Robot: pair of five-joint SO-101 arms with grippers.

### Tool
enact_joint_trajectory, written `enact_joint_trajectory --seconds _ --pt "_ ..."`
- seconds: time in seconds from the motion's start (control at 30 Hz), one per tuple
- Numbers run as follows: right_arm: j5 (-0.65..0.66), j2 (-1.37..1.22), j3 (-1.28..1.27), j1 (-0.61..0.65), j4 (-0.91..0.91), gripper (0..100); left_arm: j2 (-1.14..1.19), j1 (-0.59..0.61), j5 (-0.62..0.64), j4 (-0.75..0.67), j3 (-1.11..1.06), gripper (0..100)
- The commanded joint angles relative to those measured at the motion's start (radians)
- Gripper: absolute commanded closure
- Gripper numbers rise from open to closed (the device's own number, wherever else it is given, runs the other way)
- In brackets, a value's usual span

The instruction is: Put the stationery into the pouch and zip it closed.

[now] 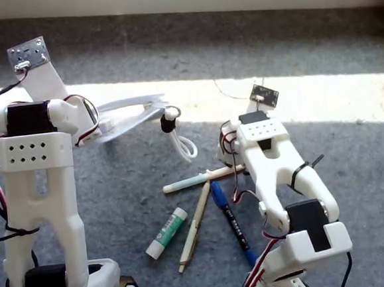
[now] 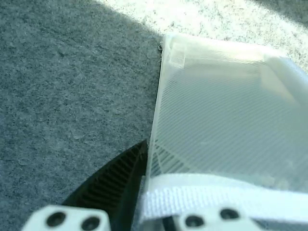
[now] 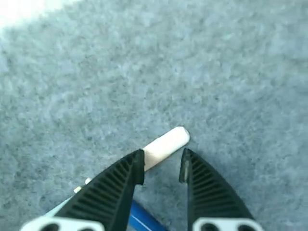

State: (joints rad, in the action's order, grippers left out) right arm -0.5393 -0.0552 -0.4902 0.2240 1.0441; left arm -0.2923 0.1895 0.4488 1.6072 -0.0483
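Narrowly open, the right hand (image 3: 162,156) straddles the cream end of a seemingly light, rigid pen (image 3: 166,143); the left hand (image 2: 150,156) pinches the limp-looking, probably slippery pouch (image 2: 226,120) by its edge.

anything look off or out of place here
Nothing looks damaged or spilled. The pouch sits tilted in the left gripper, not flat. The glue stick, beige pen, blue pen and pale pen lie loose at mixed angles on the carpet, outside it. The right gripper is open around the pale pen's end.
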Motion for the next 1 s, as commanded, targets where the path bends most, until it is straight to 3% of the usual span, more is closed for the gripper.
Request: enact_joint_trajectory --seconds 0.0,0.17,0.7,0.97 --pt "-0.012 -0.067 0.010 -0.008 -0.015 87.5 0.007 0.013 -0.009 -0.018 -0.004 96" --pt "-0.012 -0.183 0.013 -0.012 -0.010 87.7 0.007 0.013 -0.009 -0.018 -0.004 96" --pt "-0.014 -0.168 0.015 -0.015 -0.008 87.9 0.007 0.013 -0.009 -0.018 -0.004 96" --pt "-0.106 -0.171 0.068 -0.010 -0.027 87.9 0.008 0.013 -0.009 -0.018 -0.004 96"
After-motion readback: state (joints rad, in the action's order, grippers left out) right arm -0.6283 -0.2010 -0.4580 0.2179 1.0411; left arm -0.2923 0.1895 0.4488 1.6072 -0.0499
